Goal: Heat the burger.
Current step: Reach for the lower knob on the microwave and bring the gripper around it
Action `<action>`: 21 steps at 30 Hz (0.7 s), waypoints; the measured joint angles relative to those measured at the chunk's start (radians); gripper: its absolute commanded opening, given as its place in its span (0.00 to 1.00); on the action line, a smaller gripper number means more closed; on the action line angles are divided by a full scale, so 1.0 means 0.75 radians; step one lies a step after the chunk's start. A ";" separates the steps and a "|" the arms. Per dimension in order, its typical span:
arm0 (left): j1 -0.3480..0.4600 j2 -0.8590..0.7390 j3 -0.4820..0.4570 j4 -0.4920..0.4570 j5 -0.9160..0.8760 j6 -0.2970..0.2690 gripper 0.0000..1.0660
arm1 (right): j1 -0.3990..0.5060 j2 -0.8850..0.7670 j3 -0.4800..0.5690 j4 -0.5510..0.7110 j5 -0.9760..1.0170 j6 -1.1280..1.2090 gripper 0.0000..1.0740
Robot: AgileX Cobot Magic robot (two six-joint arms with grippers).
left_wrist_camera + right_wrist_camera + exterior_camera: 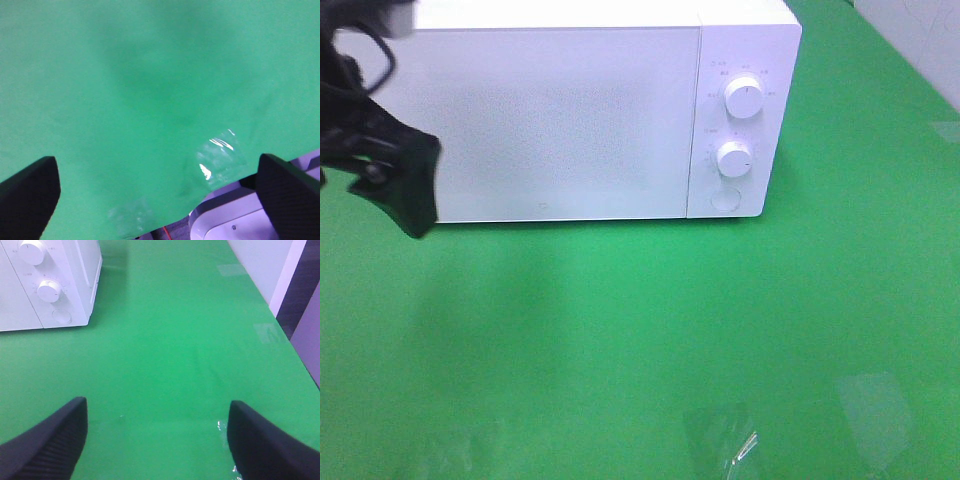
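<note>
Both pairs of jaws are spread wide and holding nothing: the left gripper (160, 197) has only green cloth between its fingers, and the right gripper (157, 440) is the same. I can't find the burger in any of my three views. The microwave (580, 120) sits at the back of the table (640, 330) with its door (550, 125) shut flat, and the panel is opaque, so I cannot tell whether the burger is inside or somewhere off-camera.

That's my main worry. If I turn the upper dial (745, 100) or lower dial (733, 159) now, I may run an empty oven. I see no handle, so the round button (725, 198) is probably the release. A hard push there could slide the whole box backward on the cloth. The left gripper hangs close to the door's far edge, so a careless swing would clip it, and a door springing open could hit it too.

The dial markings are too small to read. My right arm is missing from the high view and my left is cut off at the frame edge. Shiny tape patches (720, 435) glare near the front.
</note>
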 measured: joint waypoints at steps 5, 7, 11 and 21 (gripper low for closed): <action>0.140 -0.088 0.000 0.000 0.003 0.025 0.94 | 0.000 0.000 0.000 0.000 0.000 0.000 0.71; 0.308 -0.207 0.000 -0.033 0.007 0.080 0.94 | 0.000 0.000 0.000 0.000 0.000 0.000 0.71; 0.437 -0.320 0.000 -0.072 0.009 0.135 0.94 | 0.000 0.000 0.000 0.000 0.000 0.000 0.71; 0.507 -0.591 0.191 -0.095 -0.005 0.161 0.94 | 0.000 0.000 0.000 0.000 0.000 0.000 0.71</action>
